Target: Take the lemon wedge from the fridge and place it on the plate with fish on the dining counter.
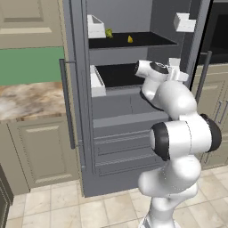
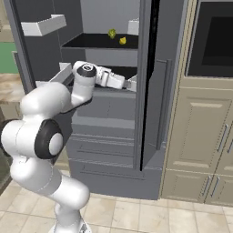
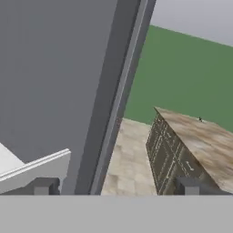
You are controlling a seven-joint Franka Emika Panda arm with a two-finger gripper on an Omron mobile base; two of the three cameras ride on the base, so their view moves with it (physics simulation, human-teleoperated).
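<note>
- The lemon wedge [image 1: 130, 39] is what I am after: it sits on the upper dark shelf [image 1: 147, 41] inside the fridge [image 1: 116, 133], a tiny yellow piece near the shelf's middle, apart from a second small yellow-green thing [image 1: 109, 32] further back and to the left.
- The fridge stands with its right door only partly open, so I am pushing that door wider first.
- My arm [image 1: 176, 102] is folded up in front of the lower shelf, with the hand turned sideways at a level below the wedge; I judge I must lift and turn toward the upper shelf.
- The dining tabletop [image 3: 200, 136] with its brown marble top lies well away across the floor; I cannot make out the plate on it.
- My fingers [image 3: 43, 185] stand wide apart and hold nothing, ready to close around something so small.
</note>
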